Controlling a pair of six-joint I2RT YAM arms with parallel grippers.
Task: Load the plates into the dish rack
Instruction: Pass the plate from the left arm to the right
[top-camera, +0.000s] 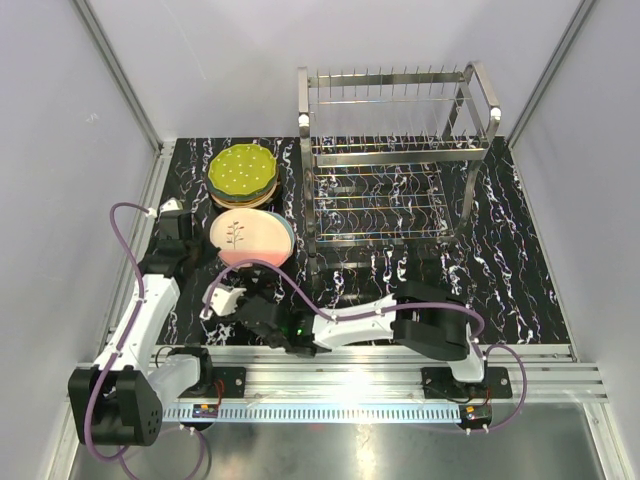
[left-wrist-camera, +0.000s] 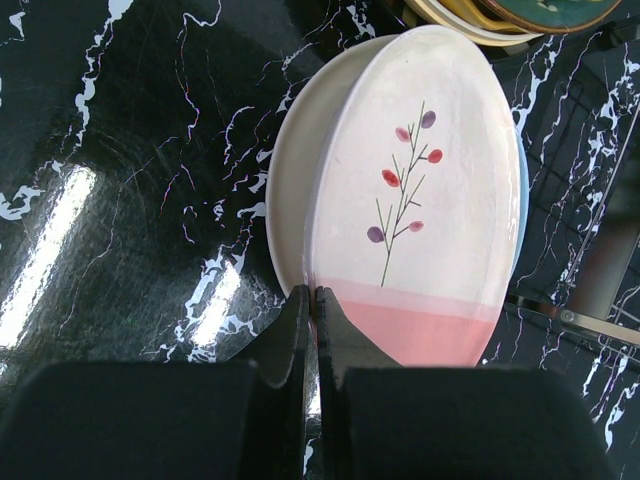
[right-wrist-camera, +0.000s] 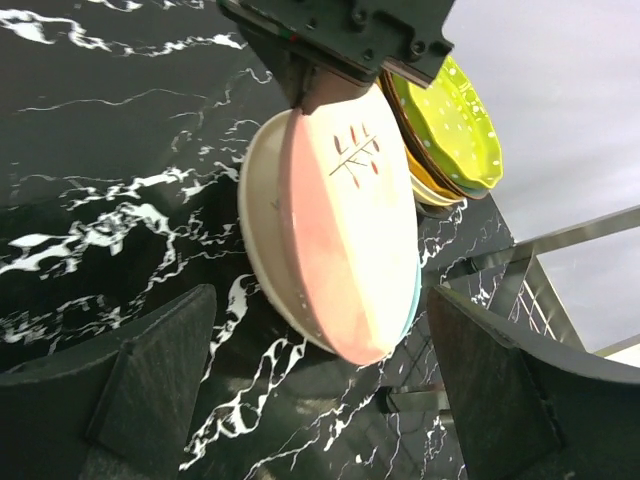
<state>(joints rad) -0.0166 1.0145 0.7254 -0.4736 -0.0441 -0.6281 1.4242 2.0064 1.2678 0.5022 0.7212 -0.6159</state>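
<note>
**Both grippers at the near plate stack, rack beyond**

Nearest the bases, the right gripper (top-camera: 247, 300) reaches in low from the right with its jaws spread wide. It holds nothing. In its own wrist view its two dark fingers (right-wrist-camera: 150, 380) frame the near stack of plates from either side, apart from it.

Just beyond, the left gripper (left-wrist-camera: 312, 300) has its fingers pressed together at the pink edge of the pink-and-cream plate (left-wrist-camera: 410, 200). The rim is caught between them.

That plate, painted with a thin sprig, is held tilted above the near stack on the black marbled worktop (top-camera: 500, 270). A cream plate (left-wrist-camera: 290, 190) shows under it on one side. The edge of a pale blue plate (left-wrist-camera: 521, 200) shows on the other.

Farther back, just beside this stack, is a second stack topped by a green dotted plate (top-camera: 242, 170), with yellow and orange rims under it.

The dish rack (top-camera: 390, 155) stands upright at the far right of the worktop, to the right of both stacks. Its row of thin tines runs along the top.
</note>
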